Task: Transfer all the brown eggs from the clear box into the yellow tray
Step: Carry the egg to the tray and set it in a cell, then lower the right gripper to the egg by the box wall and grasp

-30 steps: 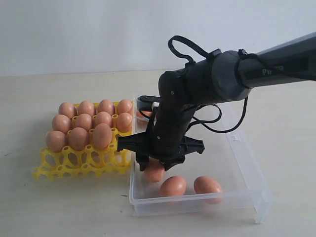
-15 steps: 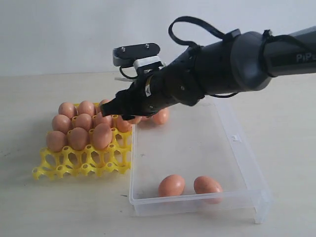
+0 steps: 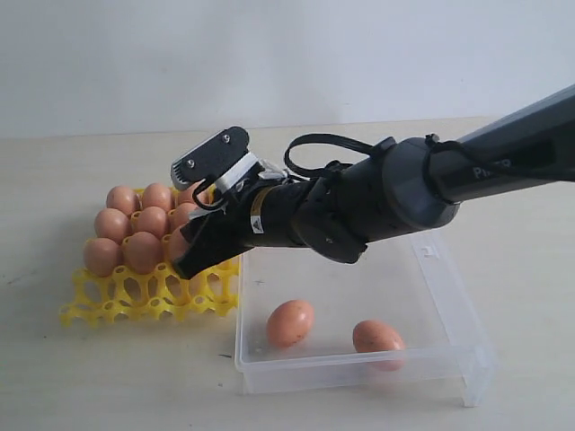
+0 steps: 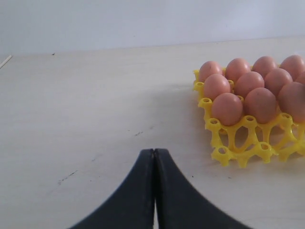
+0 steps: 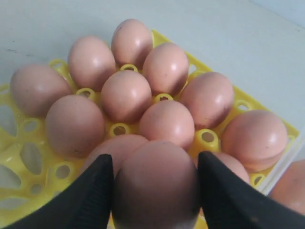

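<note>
A black arm point(image 3: 395, 193) is reaching in from the right, crossing above a clear box point(image 3: 359, 373) toward a yellow tray point(image 3: 135, 289), both sitting on a pale counter point(image 3: 108, 386). The right hand point(image 5: 155, 191) is gripping one brown egg point(image 5: 152, 171), with a black finger point(image 5: 90, 191) pressing on each side. It is holding the egg just above the tray, over the side nearest the box. The tray is lying just left of the box, right beside its wall. Brown eggs point(image 3: 142, 251) are filling most of the tray's back rows, while the front row of cups is standing empty. Two more eggs are lying inside the box near its front wall, apart from each other: one at the left point(image 3: 290, 323) and one nearer the middle point(image 3: 377, 337). The left hand point(image 4: 154, 157) is hovering low over the counter beside the tray, its fingertips pressing together and gripping nothing.
</note>
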